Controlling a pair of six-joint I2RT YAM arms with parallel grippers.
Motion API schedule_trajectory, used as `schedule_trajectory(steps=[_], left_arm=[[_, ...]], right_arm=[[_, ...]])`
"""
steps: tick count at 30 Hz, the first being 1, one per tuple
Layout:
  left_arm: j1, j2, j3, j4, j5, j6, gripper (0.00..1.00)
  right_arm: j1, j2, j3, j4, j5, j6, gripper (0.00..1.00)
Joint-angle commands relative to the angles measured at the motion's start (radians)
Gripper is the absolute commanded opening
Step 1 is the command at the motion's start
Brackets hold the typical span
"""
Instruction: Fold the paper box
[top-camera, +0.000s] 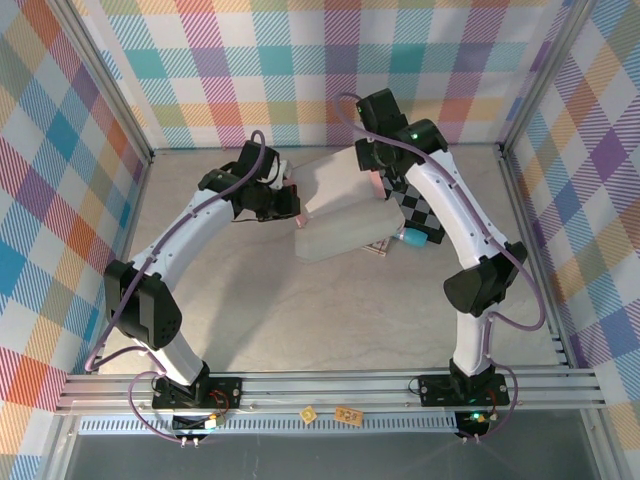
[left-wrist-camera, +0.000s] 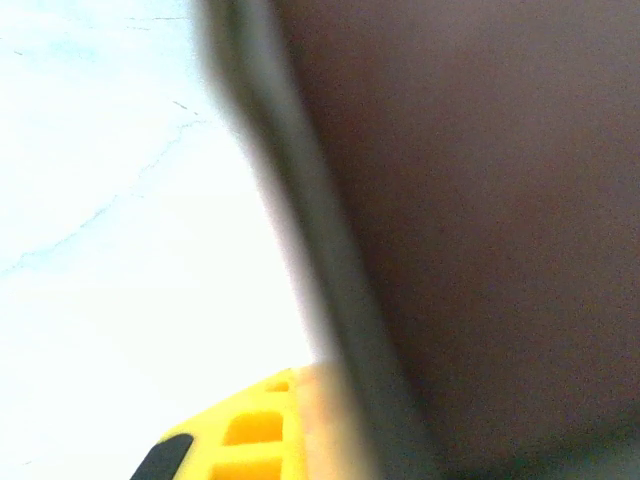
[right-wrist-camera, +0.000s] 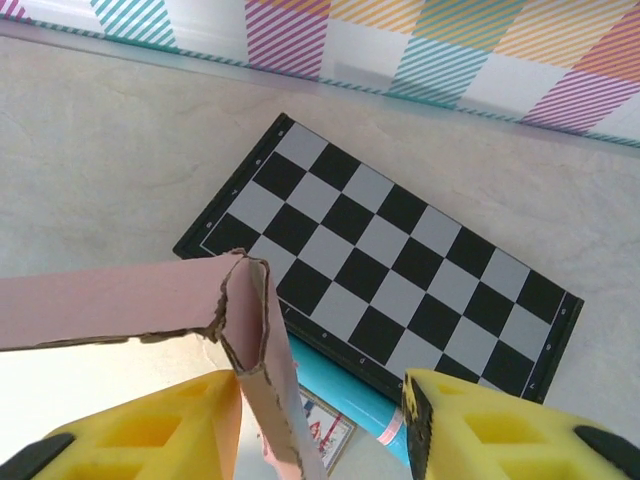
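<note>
Left fingers (left-wrist-camera: 240, 440) pinched shut on an edge of the pink paper box (top-camera: 335, 225), right fingers (right-wrist-camera: 500, 430) spread around its ragged flap, checkered board (right-wrist-camera: 400, 260) on the desk (top-camera: 300, 320) beneath.

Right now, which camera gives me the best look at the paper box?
Top external: the whole paper box shows there, with its outline and its place on the table easy to read. Right wrist gives a sharp close-up of one ragged flap edge. Left wrist has the cardboard so near the lens that it is a dark blur.
</note>
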Motion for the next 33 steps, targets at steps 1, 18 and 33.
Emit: schedule_trajectory(steps=[1,18,33], left_arm=[[-0.013,-0.016,0.018,-0.028,-0.001,0.003,0.00],[-0.013,0.009,0.046,-0.045,0.017,0.008,0.00],[-0.014,0.034,0.094,-0.091,0.017,0.006,0.00]], right_arm=[[-0.006,0.008,0.014,-0.023,-0.019,0.011,0.46],[-0.019,-0.134,-0.310,0.114,-0.096,-0.029,0.28],[0.004,-0.061,-0.229,0.050,0.149,-0.029,0.06]])
